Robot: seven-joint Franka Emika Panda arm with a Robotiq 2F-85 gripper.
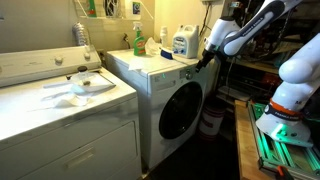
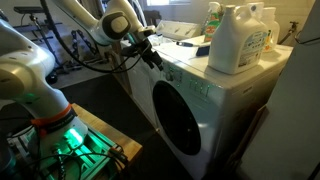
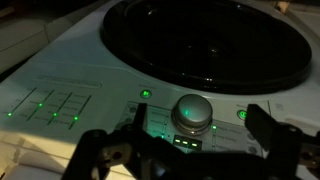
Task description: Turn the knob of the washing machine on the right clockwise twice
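The white front-loading washing machine [image 1: 152,82] with its dark porthole door shows in both exterior views [image 2: 225,95]. In the wrist view its silver round knob [image 3: 192,111] sits on the control strip [image 3: 60,100] below the porthole, among green lights. My gripper [image 3: 198,132] is open, with one dark finger on each side of the knob, and neither finger touches it. In both exterior views the gripper [image 1: 205,58] [image 2: 151,53] is at the machine's upper front corner and the knob is hidden only in the second.
A wider white flat-fronted appliance [image 1: 60,115] stands beside the washer. Detergent bottles [image 1: 183,42] [image 2: 238,40] and a green bottle [image 1: 138,40] stand on the washer's top. The robot base, with green lights [image 2: 60,140], stands on a wooden surface in front.
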